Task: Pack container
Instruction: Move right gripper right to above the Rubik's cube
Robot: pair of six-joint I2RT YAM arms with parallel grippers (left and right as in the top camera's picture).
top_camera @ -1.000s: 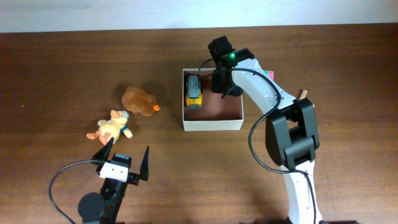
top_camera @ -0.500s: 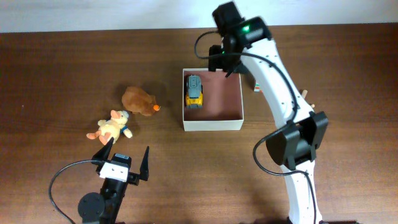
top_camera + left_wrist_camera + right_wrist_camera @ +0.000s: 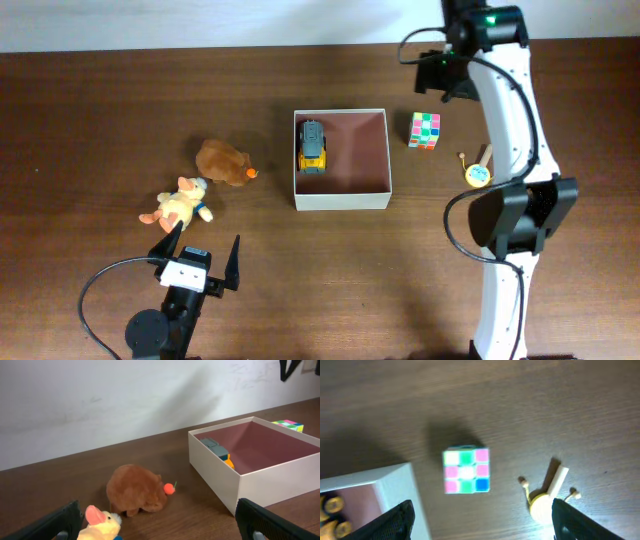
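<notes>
The container (image 3: 355,152), a shallow white box with a pinkish-brown inside, stands at mid table and holds a yellow and grey toy vehicle (image 3: 313,146) by its left wall. A brown plush (image 3: 222,161) and a yellow plush (image 3: 180,202) lie to its left. A colourful puzzle cube (image 3: 425,130) and a small yellow drum toy (image 3: 478,172) lie to its right. My right gripper (image 3: 445,75) is open and empty, high above the cube (image 3: 466,471). My left gripper (image 3: 206,240) is open and empty near the front edge, facing the plushes (image 3: 137,490).
In the left wrist view the container's white wall (image 3: 220,472) is at the right, with the vehicle (image 3: 217,450) inside and the cube (image 3: 287,425) behind. The right wrist view shows the container's corner (image 3: 385,490) and the drum toy (image 3: 542,502). A pale wall runs behind the table.
My right arm has risen out of the container and swung back and to the right, over the cube. The toy vehicle stays in the container. The left arm has not moved.
</notes>
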